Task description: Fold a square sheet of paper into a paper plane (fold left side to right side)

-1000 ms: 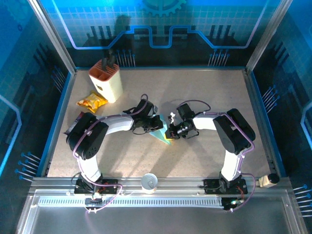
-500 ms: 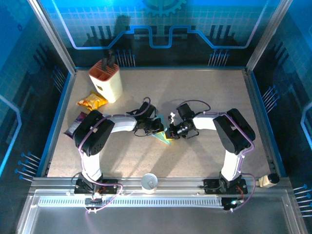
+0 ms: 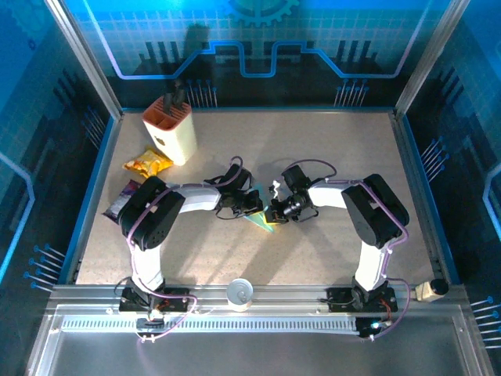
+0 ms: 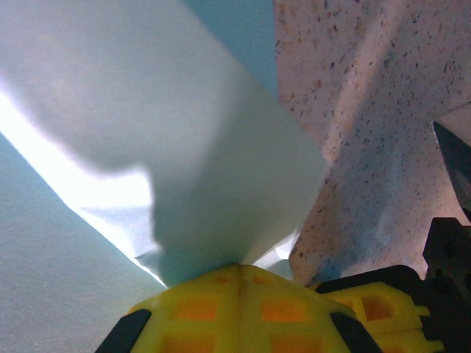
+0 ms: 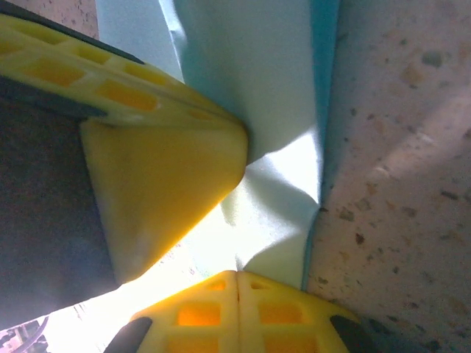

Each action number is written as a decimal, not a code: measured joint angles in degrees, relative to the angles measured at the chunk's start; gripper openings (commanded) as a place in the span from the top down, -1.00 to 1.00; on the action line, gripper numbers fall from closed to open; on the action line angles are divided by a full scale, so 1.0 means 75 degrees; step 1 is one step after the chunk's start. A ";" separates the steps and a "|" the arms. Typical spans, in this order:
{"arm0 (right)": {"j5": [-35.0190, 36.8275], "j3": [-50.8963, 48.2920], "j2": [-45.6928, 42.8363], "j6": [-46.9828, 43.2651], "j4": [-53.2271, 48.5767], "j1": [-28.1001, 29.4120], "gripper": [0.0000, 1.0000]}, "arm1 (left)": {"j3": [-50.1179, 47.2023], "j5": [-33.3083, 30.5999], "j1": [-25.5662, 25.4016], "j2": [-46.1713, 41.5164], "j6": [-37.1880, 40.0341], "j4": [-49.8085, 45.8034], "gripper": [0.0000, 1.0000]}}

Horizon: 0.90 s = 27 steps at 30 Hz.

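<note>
1. Where the arms met at the table [image 3: 337,149] centre, the folded light-blue paper [image 3: 263,220] sat.
2. Left gripper [image 4: 239,268] and right gripper [image 5: 237,273] both clamped it, jaws together.
3. Print on the yellow snack packet [image 3: 147,163] was illegible.

**Bystanders on the speckled desk**

A cream knife block [image 3: 171,129] with an orange top and dark handles stands near the far left corner of the desk [image 3: 344,149]. Just beside it, toward the near edge, lies a yellow snack packet [image 3: 147,164]. A purple snack packet [image 3: 120,201] lies by the left edge, partly hidden. A white cup [image 3: 240,294] sits on the metal rail along the near edge.
</note>
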 measured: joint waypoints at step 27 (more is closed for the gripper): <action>0.0052 0.0050 0.0035 0.0000 -0.0111 0.0032 1.00 | -0.0108 0.0606 0.1125 0.0221 0.0221 0.0688 0.87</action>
